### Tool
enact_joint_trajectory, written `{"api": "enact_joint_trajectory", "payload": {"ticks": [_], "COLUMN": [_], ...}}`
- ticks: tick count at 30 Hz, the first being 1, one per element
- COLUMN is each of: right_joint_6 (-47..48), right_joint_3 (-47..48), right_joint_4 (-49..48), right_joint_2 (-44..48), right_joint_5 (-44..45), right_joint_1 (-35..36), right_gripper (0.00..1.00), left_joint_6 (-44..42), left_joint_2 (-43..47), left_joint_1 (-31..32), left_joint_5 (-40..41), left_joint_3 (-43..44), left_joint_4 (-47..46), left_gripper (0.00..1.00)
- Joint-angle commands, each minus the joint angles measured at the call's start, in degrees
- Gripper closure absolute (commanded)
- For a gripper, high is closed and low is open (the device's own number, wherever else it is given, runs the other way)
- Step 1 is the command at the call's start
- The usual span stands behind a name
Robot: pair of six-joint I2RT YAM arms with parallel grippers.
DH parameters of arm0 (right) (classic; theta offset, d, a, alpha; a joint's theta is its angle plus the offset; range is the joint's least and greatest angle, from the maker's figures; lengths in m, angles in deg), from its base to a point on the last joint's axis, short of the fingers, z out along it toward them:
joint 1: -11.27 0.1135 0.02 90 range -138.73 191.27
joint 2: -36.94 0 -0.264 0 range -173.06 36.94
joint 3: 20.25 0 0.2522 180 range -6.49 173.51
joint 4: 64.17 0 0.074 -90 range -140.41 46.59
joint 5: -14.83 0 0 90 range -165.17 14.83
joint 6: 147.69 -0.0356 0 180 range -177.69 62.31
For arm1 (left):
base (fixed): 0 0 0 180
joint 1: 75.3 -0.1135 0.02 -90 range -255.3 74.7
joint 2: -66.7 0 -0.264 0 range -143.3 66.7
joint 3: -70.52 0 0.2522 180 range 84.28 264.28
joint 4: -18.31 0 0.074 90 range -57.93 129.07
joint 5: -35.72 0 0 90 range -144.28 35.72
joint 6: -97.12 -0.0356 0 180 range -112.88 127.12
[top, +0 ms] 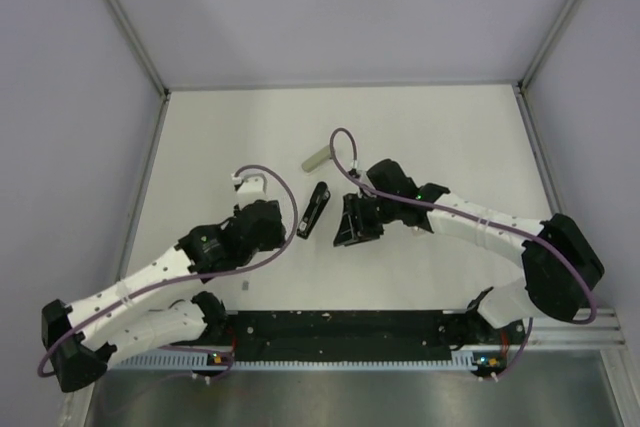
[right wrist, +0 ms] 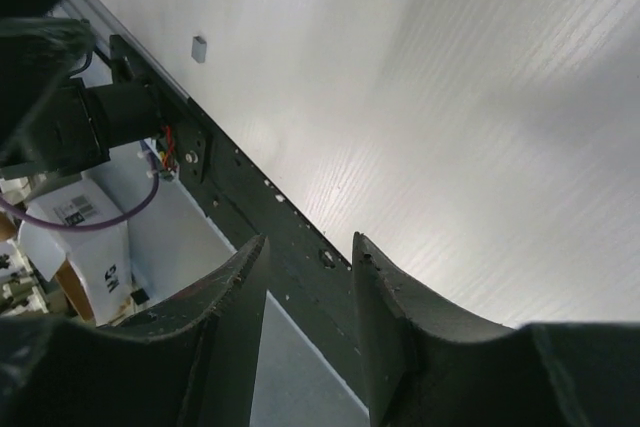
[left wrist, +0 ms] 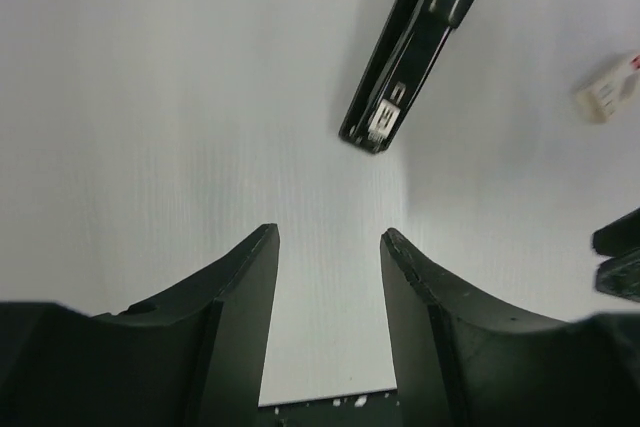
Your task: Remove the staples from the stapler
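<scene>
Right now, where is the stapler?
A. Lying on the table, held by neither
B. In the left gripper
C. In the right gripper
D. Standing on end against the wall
A: the stapler lies flat on the table between the left gripper and the right gripper, both open with nothing between their fingers.

Nothing can be read with certainty. In the right wrist view, a white box (right wrist: 85,242) beyond the edge of the desk (right wrist: 450,97) carries a printed sticker (right wrist: 75,209) whose lines are too small to make out. A bolder dark mark lower on its side, possibly digits, is also illegible. In the left wrist view, the pale stick (left wrist: 607,92) has a blurred red mark at one end. The stapler (left wrist: 420,42) shows a white patch with dark strokes near its tip, unreadable.
</scene>
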Motion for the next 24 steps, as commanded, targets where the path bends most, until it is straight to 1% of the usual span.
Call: {"api": "enact_joint_trajectory", "payload": {"ticks": [1, 4, 7, 11, 13, 15, 24], "right_joint_6": [2.64, 3.25, 3.52, 2.91, 2.21, 1.68, 2.38], "right_joint_3": [3.01, 1.43, -1.20, -4.45, -6.65, -7.97, -10.26], "right_joint_4": [-3.60, -4.39, -5.79, -8.77, -11.15, -12.82, -15.29], "right_joint_2": [0.13, 1.27, 2.76, 3.73, 3.73, 3.65, 3.47], "right_joint_5": [1.75, 2.19, 2.10, -0.18, -1.93, -3.34, -7.21], "right_joint_1": [0.38, 0.38, 0.38, 0.38, 0.38, 0.38, 0.38], "right_gripper": [0.60, 0.60, 0.59, 0.59, 0.58, 0.58, 0.58], "left_joint_6": [11.34, 16.70, 21.45, 29.10, 30.69, 31.05, 33.68], "left_joint_2": [-2.59, -2.42, -3.03, -7.07, -9.26, -10.50, -10.69], "left_joint_1": [-1.62, -1.62, -1.62, -1.62, -1.62, -1.62, -2.59], "left_joint_5": [-9.79, -9.02, -7.61, -7.35, -6.47, -6.03, -3.39], "left_joint_3": [-4.21, -6.59, -6.85, -7.29, -7.64, -8.26, -8.08], "left_joint_4": [8.52, 11.59, 15.28, 21.69, 23.81, 23.38, 24.17], "left_gripper": [0.49, 0.48, 0.47, 0.47, 0.46, 0.47, 0.44]}}
